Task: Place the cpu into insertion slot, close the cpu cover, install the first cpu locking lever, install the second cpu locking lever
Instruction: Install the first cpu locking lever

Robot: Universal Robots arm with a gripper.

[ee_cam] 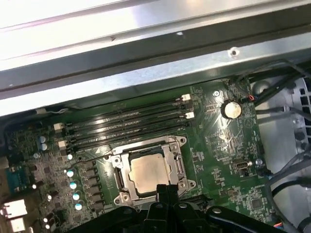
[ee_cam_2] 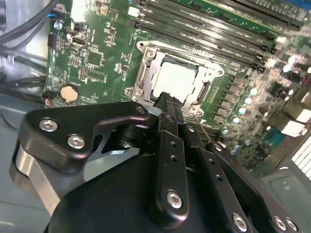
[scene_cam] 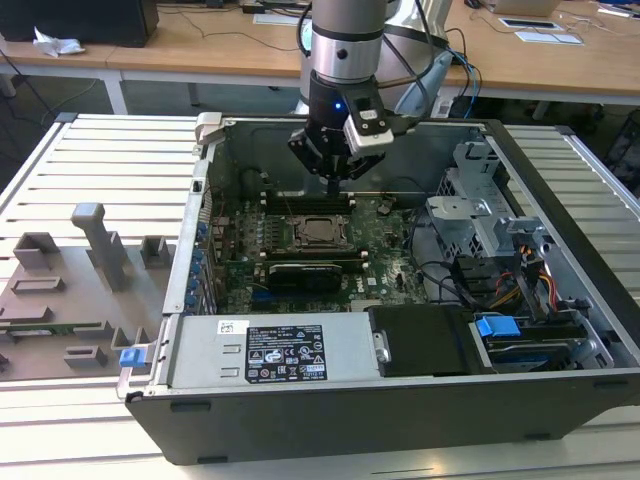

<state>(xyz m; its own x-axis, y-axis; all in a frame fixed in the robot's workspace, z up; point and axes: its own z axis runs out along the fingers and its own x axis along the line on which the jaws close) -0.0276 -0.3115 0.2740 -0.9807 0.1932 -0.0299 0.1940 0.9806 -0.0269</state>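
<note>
Nearest in the exterior view, a grey power supply (scene_cam: 270, 350) lies at 6 o'clock from the green board (scene_cam: 395, 240). On the board the cpu (scene_cam: 318, 232) sits in the slot (ee_cam: 177, 167), its pale face showing through the window of the cover (ee_cam: 146, 149), which lies flat over it. The gripper (scene_cam: 335, 185) hangs just above the board at about 12 o'clock from the cpu, its fingers (ee_cam_2: 170, 145) pressed together and holding nothing, with a desk (scene_cam: 200, 50) beyond.
</note>
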